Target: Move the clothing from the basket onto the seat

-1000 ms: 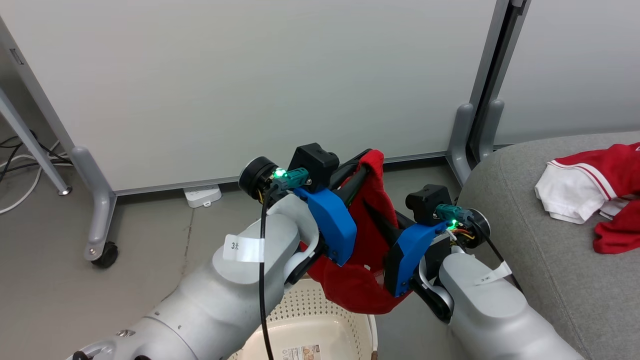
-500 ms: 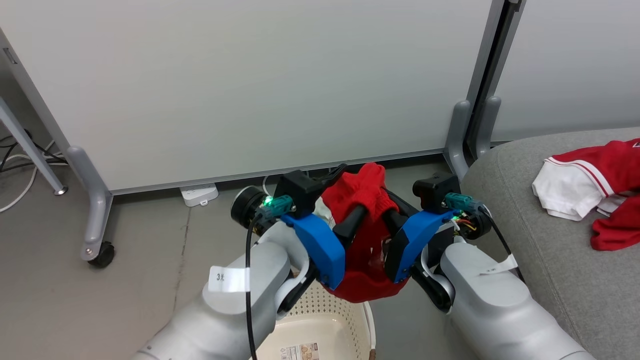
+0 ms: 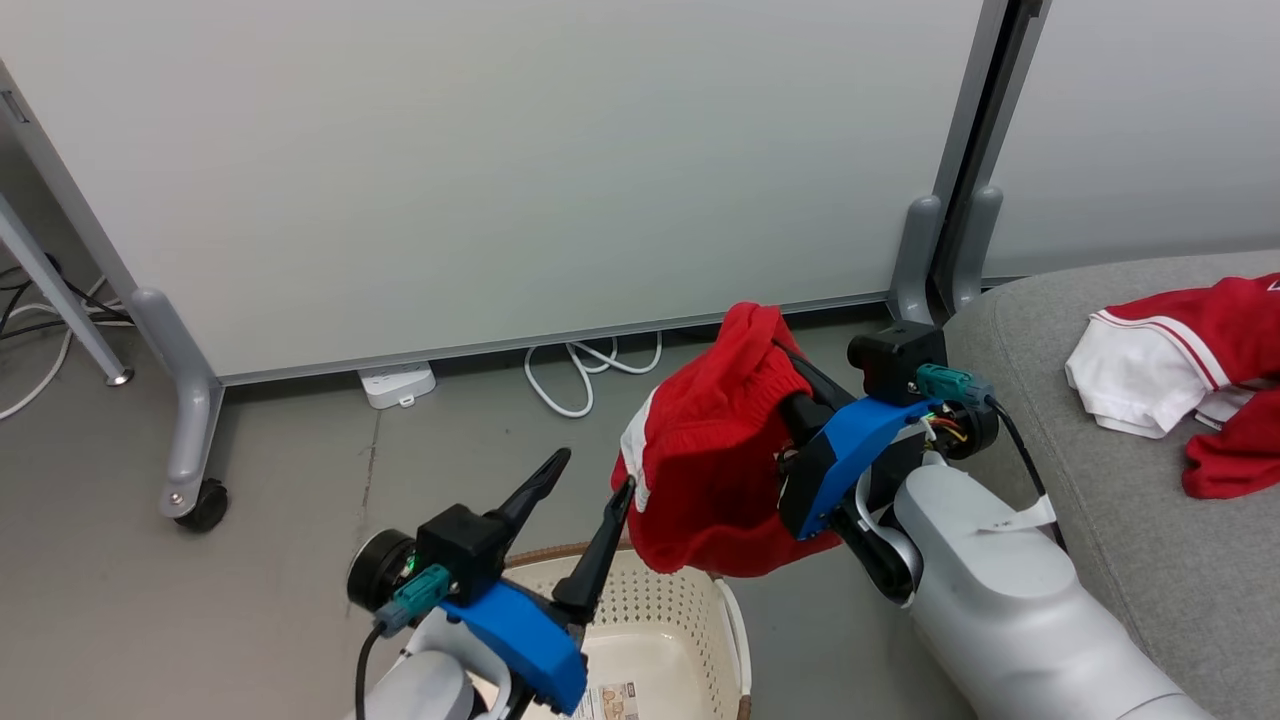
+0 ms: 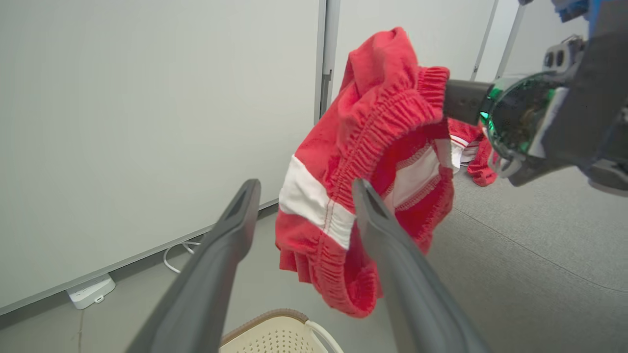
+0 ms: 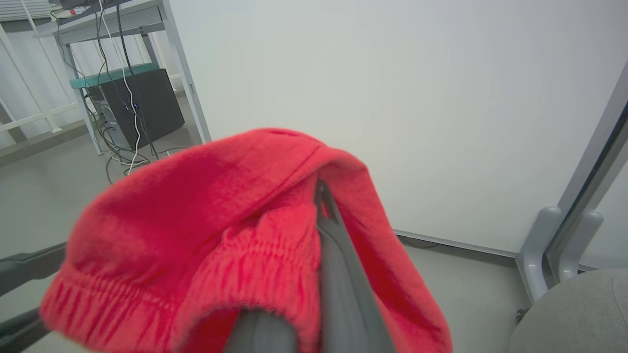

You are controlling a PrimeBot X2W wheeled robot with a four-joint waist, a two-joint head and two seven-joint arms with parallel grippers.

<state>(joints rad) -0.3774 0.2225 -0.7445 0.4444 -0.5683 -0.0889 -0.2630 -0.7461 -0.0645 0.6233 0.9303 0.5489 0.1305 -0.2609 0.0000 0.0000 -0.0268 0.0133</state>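
**Shorts dangling from right pincer**

The right pincer [image 3: 790, 365] is pinching the red shorts [image 3: 710, 470] at the waistband, and they are hanging above the far rim of the basket [image 3: 690, 620], near the grey seat [image 3: 1100, 520]. The left pincer [image 3: 592, 470] is standing spread, holding nothing, just beside the shorts. The jersey [image 3: 1230, 340] is lying on the seat.

Left pincer [image 4: 304, 189] is spread wide, nothing in it. Red shorts [image 4: 373, 122] with a white stripe dangle just past its tips, pinched up top by the right pincer [image 4: 456, 100] coming in from the right. Basket [image 4: 274, 321] rim below, grey sofa [image 4: 515, 255] off right.
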